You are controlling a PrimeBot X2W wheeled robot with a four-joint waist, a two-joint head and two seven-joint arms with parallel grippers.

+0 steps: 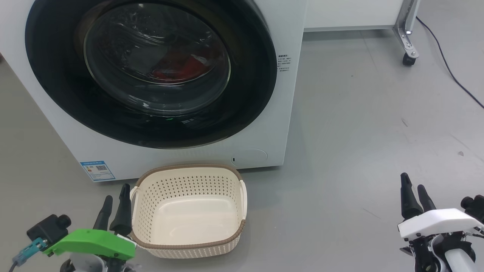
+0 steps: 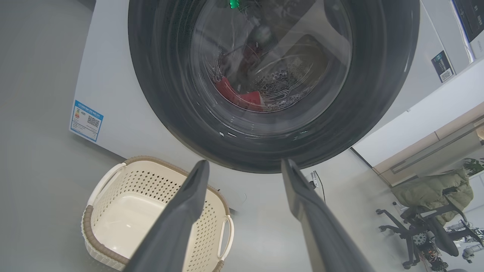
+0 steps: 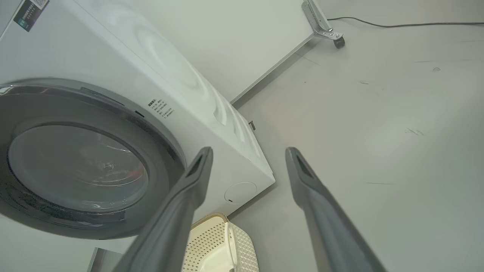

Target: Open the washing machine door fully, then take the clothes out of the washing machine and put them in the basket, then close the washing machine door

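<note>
The white washing machine stands before me with its round black door shut flat against the front. Red clothes show through the door's glass bowl, lying low in the drum; the clothes appear the same way in the left wrist view. An empty cream basket sits on the floor just in front of the machine. My left gripper hovers open beside the basket's left handle. My right gripper is open low at the right, far from the machine, nothing between its fingers.
Grey floor spreads to the right of the machine. A metal leg on a caster and a dark cable lie at the far right. An office chair with a green coat stands off to the side in the left wrist view.
</note>
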